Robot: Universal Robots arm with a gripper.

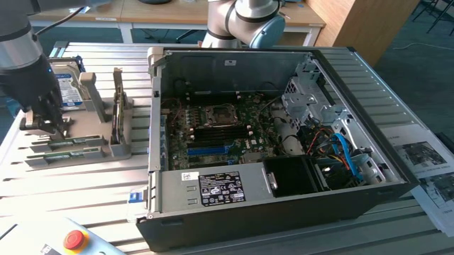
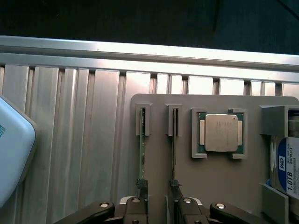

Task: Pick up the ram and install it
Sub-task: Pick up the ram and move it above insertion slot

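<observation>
At the exterior view's left, the black two-fingered gripper [image 1: 44, 126] [image 2: 158, 185], its fingers apart and holding nothing, hovers over one end of the grey plastic holder [image 1: 95, 130] [image 2: 210, 179]. There, two long green ram sticks [image 1: 67, 142] [image 2: 142, 149] stand edge-up in adjacent slots. Rightward sits the open black computer case [image 1: 284, 212].

slatted aluminium table [image 1: 71, 186] carries an open computer case [image 1: 284, 218]. inside: motherboard [image 1: 248, 133] with cpu socket [image 1: 216, 116] and blue slot [image 1: 211, 150]; labelled power supply [image 1: 212, 188] along the near wall; blue cables [image 1: 345, 154] toward the exterior view's right. grey fixture [image 1: 92, 114] beside the case holds a hard drive [image 1: 69, 87] and a square silver processor [image 2: 221, 133] in its own recess. red emergency stop [image 1: 75, 239] near the table's front corner. printed sheets [image 1: 426, 159] at the exterior view's right.
</observation>
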